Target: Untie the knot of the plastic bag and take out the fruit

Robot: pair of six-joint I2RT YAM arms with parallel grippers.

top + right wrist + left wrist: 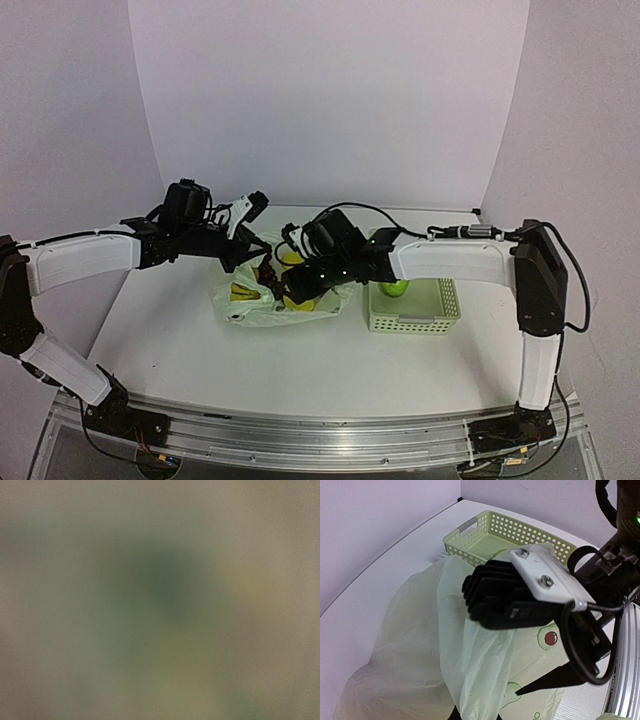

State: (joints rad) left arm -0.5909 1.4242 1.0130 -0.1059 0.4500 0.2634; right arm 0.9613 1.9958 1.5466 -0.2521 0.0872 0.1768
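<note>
The plastic bag [262, 305] lies open on the table with no knot showing. My left gripper [237, 256] is shut on a strip of the bag's rim [480, 680] and holds it up at the bag's far left side. My right gripper [298, 290] reaches down into the bag's mouth; its fingers are hidden there, and the right wrist view is only a green-brown blur. Yellow fruit [243, 292] and a dark grape bunch [268, 276] show inside the bag. A green apple [395, 288] lies in the basket [440, 318].
The pale green perforated basket [485, 527] stands just right of the bag. My right arm's wrist body [520, 595] and cable hang close over the bag in the left wrist view. The table's metal front rail [320, 435] runs along the near edge.
</note>
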